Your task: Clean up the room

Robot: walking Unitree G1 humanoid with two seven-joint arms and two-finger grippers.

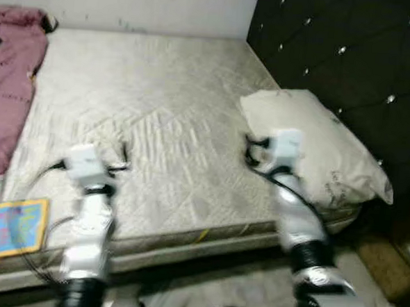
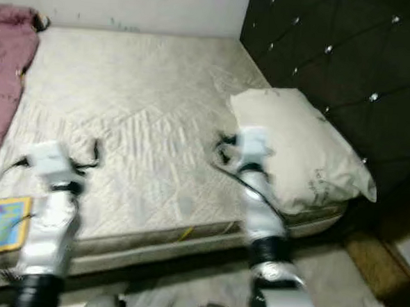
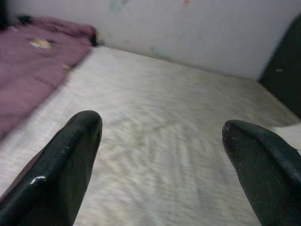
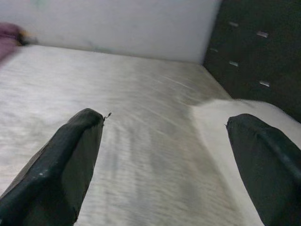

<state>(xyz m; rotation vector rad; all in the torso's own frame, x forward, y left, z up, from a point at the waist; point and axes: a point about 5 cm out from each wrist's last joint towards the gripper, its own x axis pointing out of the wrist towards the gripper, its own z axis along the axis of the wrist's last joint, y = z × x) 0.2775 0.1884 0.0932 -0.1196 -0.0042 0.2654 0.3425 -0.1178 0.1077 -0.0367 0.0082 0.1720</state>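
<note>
Cream pillow (image 1: 317, 146) lying on the bare mattress (image 1: 151, 122) against the dark tufted headboard (image 1: 350, 58), both arms held over the near edge.

The pillow's long axis runs from the headboard side toward the mattress's near corner, which it overhangs. The head views, blurred, add a pink blanket (image 1: 7, 93) on the robot's left, cut off by the frame, and a colourful book (image 1: 9, 228) at the near edge. The right gripper (image 4: 164, 129) hovers beside the pillow, fingers spread wide; the left gripper (image 3: 162, 129), equally wide apart, hovers over open mattress, holding nothing.
</note>
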